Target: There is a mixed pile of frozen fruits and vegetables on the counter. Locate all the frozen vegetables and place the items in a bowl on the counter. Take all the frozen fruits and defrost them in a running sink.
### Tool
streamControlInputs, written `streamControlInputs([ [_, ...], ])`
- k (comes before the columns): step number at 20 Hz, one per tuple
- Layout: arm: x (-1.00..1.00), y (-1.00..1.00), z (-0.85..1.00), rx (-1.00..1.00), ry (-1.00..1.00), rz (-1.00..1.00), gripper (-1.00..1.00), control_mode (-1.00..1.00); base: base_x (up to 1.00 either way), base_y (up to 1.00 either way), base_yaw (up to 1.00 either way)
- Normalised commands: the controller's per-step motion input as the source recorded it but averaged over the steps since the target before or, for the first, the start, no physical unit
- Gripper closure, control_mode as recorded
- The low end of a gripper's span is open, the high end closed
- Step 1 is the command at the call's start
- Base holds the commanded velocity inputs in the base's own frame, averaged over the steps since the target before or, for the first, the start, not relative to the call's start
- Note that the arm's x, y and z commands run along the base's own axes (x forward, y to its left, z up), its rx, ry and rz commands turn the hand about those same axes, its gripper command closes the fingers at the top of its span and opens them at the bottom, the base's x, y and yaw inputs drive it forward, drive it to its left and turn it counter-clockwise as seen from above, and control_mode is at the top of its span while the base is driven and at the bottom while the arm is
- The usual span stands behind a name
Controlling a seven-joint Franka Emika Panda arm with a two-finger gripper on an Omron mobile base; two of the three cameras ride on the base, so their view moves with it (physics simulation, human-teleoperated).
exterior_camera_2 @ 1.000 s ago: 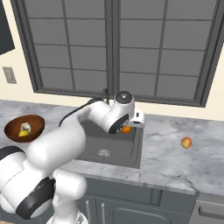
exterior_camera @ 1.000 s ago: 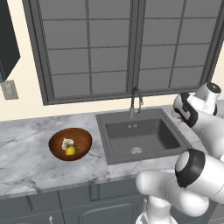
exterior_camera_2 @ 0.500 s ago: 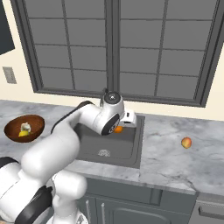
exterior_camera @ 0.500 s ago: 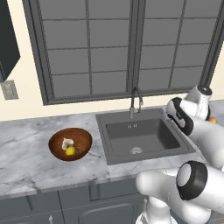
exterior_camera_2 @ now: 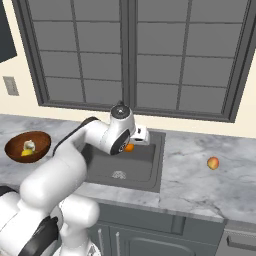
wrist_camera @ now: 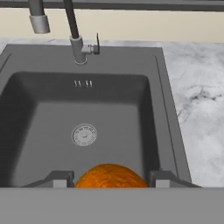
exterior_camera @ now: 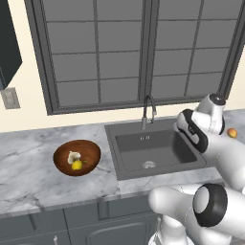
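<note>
We see our tool (wrist_camera: pixel 111 180) closed on the orange ball (wrist_camera: pixel 110 176), which sits between the two finger tips (wrist_camera: pixel 59 178) at 6 o'clock in the hand view, held above the sink (wrist_camera: pixel 43 118). The pale round drain (wrist_camera: pixel 84 134) lies just up from the ball toward 11 o'clock, and the faucet (wrist_camera: pixel 74 30) stands at the basin's far rim, near 11 o'clock.

In the right base view the tool (exterior_camera_2: pixel 133 144) holds the ball (exterior_camera_2: pixel 129 148) over the sink's (exterior_camera_2: pixel 145 165) right part. The orange-red ball (exterior_camera_2: pixel 213 163) rests on the table (exterior_camera_2: pixel 200 185) at 3 o'clock, well apart from the sink.

In the left base view the brown bowl (exterior_camera: pixel 91 154) sits at 9 o'clock on the table (exterior_camera: pixel 28 177), with the yellow piece (exterior_camera: pixel 76 165) and whitish lump (exterior_camera: pixel 73 156) inside it, touching.
</note>
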Motion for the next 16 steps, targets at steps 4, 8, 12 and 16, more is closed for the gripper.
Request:
streamControlInputs([
  [4,0.00,0.28,-0.06,-0.01,0.00,0.00,1.00,-1.00,0.00,0.00,0.00],
  [8,0.00,0.27,-0.08,-0.01,0.00,0.00,1.00,-1.00,0.00,0.00,0.00],
  [12,0.00,0.22,-0.15,0.00,0.00,0.00,1.00,-1.00,0.00,0.00,0.00],
  [16,0.00,0.20,-0.21,0.00,0.00,0.00,1.00,-1.00,0.00,0.00,0.00],
])
